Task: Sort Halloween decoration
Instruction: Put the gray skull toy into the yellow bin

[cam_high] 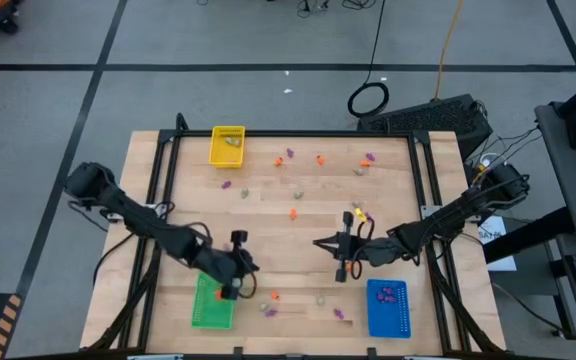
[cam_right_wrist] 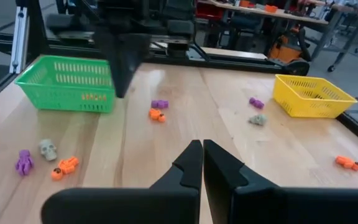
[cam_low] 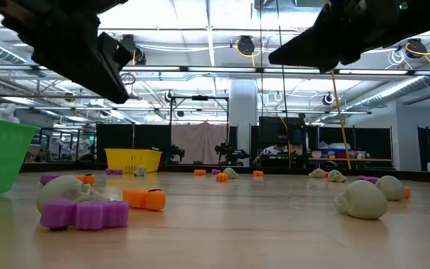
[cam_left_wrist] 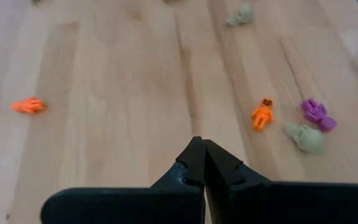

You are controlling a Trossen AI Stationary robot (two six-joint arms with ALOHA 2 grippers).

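The left pincer (cam_high: 238,262) hung with its fingers pressed together and nothing between them, just off the upper corner of the green tray (cam_high: 212,303) near the front of the surface (cam_high: 268,215). The right pincer (cam_high: 319,242) was likewise closed and empty, above bare wood mid-surface, pointing toward the left one.

The Halloween decoration (cam_high: 292,213) lay scattered in small pieces. In the left wrist view, an orange figure (cam_left_wrist: 261,115), a purple piece (cam_left_wrist: 317,114) and a beige-grey skull (cam_left_wrist: 305,137) sat close together, the skull touching the purple piece, while another orange piece (cam_left_wrist: 28,106) lay well apart. More orange, purple and beige bits dotted the far half of the surface, near the yellow tray (cam_high: 227,146), which held a beige piece. A few lay along the front edge between the green tray and the blue tray (cam_high: 388,307); the blue one held purple pieces. In the right wrist view some orange showed through the green tray's mesh.
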